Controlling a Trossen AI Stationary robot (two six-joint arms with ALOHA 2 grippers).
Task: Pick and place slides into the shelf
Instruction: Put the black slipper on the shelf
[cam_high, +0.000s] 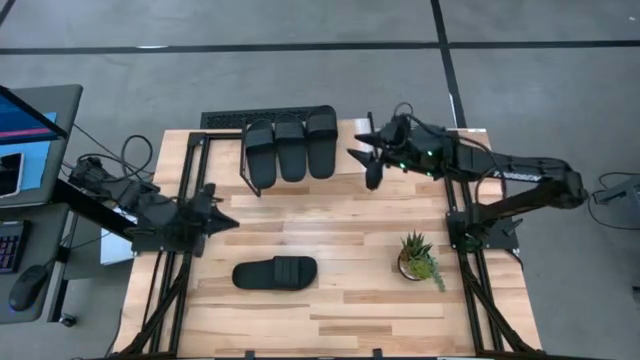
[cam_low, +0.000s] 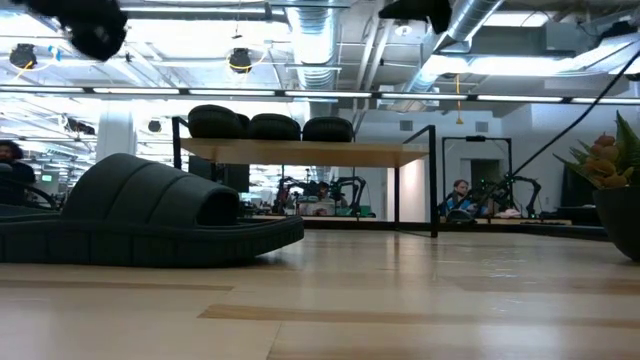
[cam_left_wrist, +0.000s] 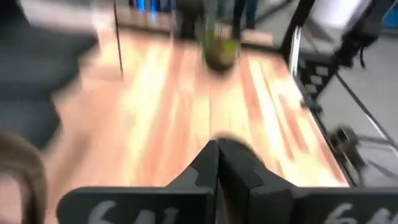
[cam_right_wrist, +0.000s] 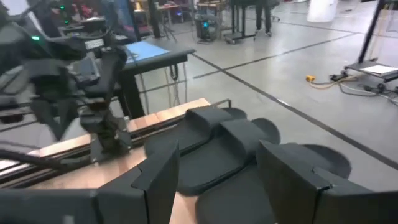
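- Three slides (cam_high: 291, 148) sit side by side on the shelf (cam_high: 200, 150) at the far edge of the table (cam_high: 340, 300), touching one another, each with its long axis running from the far edge toward the near edge.
- From the low view the same three show as dark humps on the light plank top (cam_low: 300, 153), which stands on thin black legs.
- One more slide (cam_high: 275, 272) lies flat on the bare table near the front, left of centre, well apart from the shelf; its long axis runs left to right, strap upward.
- Beside the right arm's base stands a small potted plant (cam_high: 418, 258), well clear of both the shelf and the lone slide.
- Right gripper (cam_high: 365, 163) hovers just beside the shelf's right end, near the rightmost slide, fingers spread apart and holding nothing.
- Left gripper (cam_high: 228, 222) hangs over the table's left side, between the shelf and the lone slide, fingers pressed together and empty.
- Nothing lies between the lone slide and the shelf.
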